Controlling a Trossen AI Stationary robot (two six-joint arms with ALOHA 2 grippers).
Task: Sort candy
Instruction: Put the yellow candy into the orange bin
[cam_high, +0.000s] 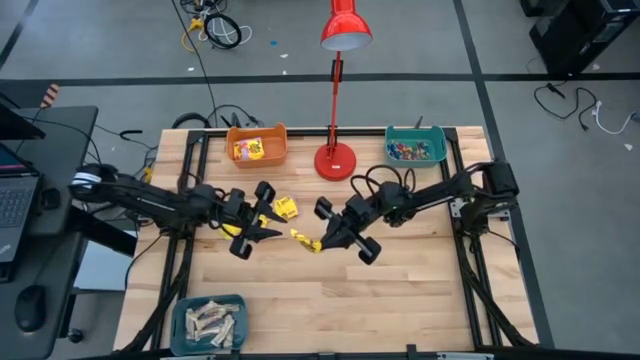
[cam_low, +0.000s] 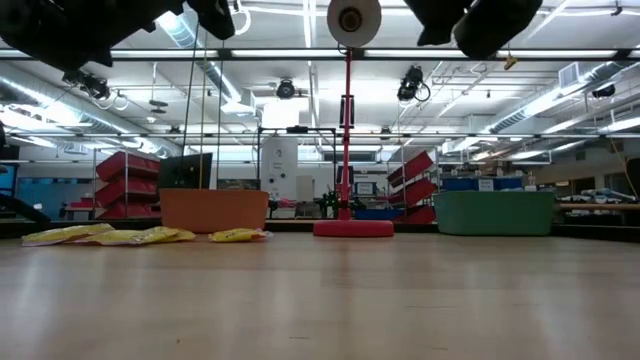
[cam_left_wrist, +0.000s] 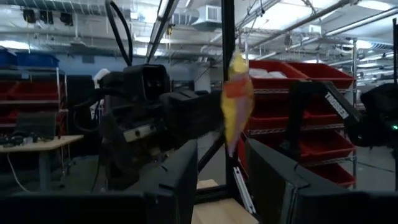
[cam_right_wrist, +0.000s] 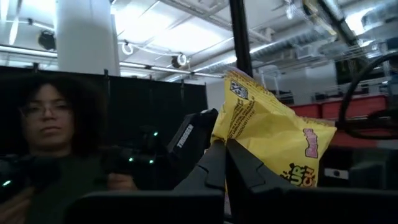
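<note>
From overhead, both arms meet over the middle of the desk (cam_high: 400, 290), and the right gripper (cam_high: 322, 243) has its fingers clamped on a yellow candy packet (cam_high: 306, 240), lifted clear of the wood. The right wrist view gives the close look that the overhead cannot: the packet (cam_right_wrist: 273, 134), crinkled with dark and pink print, is pinched between the two dark fingers (cam_right_wrist: 214, 165), and a person sits in the room behind. The left gripper (cam_high: 262, 212) hovers just beside it with its fingers apart and nothing between them; its wrist view looks straight at the right arm and the same packet (cam_left_wrist: 236, 102) hanging there. The low view shows loose yellow packets (cam_low: 110, 236) lying flat on the desk in front of the orange bin (cam_low: 213, 209), with both grippers up at the top edge. Overhead again: more packets (cam_high: 285, 207) near the left gripper, a red lamp (cam_high: 336, 160) between the orange bin (cam_high: 256, 145) and the teal bin (cam_high: 416, 146) of small coloured pieces, and pale bars in a blue-grey bin (cam_high: 210, 322) at the near left corner.
</note>
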